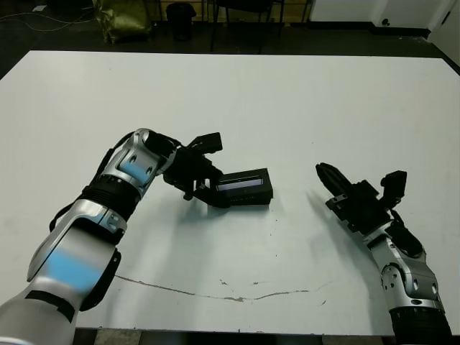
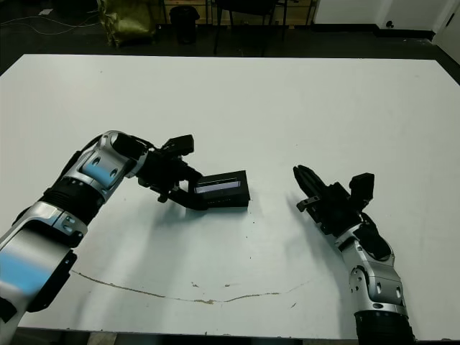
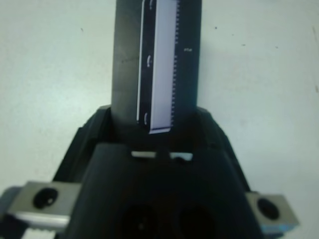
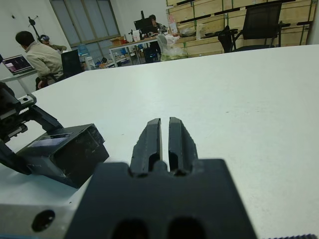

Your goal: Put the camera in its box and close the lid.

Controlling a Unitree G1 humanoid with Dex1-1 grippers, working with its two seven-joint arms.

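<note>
Near the table's (image 1: 359,93) middle, the left gripper (image 1: 203,188) is opening around the lid (image 1: 244,184) atop the box (image 1: 248,198). The right gripper (image 1: 327,176) hovers nearby, fingers pressed together, empty.

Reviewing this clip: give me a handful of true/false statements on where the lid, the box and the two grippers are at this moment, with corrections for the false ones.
1. The lid, silvery stripe up, sits on top of the box. True.
2. The right gripper holds the box. False: it is off to the side of the box, clear of it, with nothing between its fingers.
3. The left gripper is at one end of the closed box. True; the left wrist view shows the lid running out from between its fingers.
4. The right gripper's fingers are spread wide. False: the right wrist view shows them nearly together.
5. The camera lies loose on the table. False: no camera shows there.
</note>
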